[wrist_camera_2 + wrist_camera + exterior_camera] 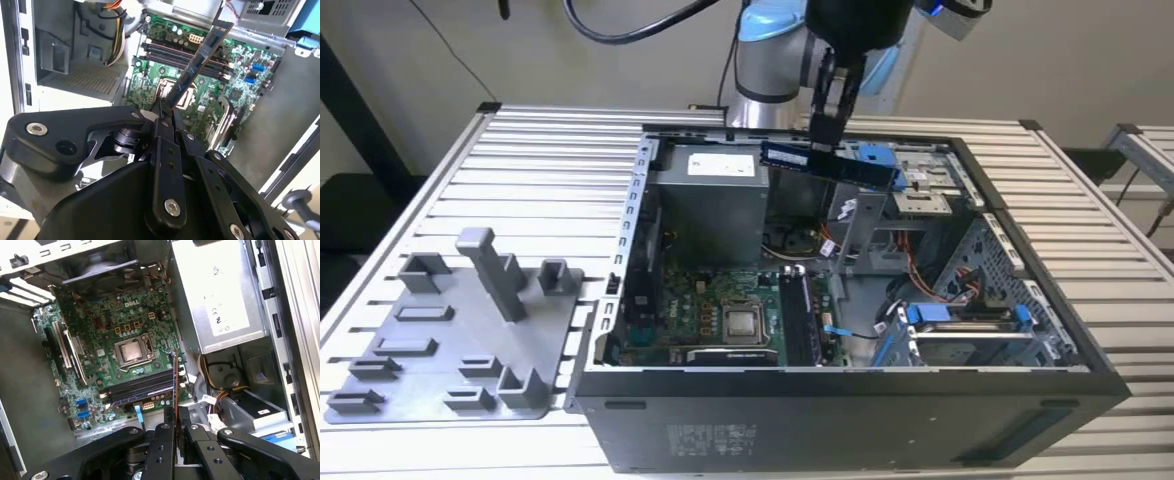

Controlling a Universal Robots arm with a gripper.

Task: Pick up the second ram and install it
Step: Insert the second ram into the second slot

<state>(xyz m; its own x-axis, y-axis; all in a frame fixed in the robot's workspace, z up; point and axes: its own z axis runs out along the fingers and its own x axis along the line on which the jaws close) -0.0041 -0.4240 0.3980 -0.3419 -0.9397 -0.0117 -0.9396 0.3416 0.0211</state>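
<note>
1. One RAM stick (841,166) hangs pinched edge-on in the gripper (822,140), above the open computer case (854,378) and well clear of the motherboard's memory slots (142,386).
2. Lowered askew, it could miss its slot or jam.
3. Slatted metal surface (520,150) carries the case and a grey tray (454,330), with a pale wall behind.

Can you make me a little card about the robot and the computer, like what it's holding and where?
holder: gripper, shut on the second ram
ram position: in the air over the open computer case, tilted
ram installed: not yet
underneath: green motherboard with long black sockets
beside the case: grey tray, at the exterior view's left
</note>
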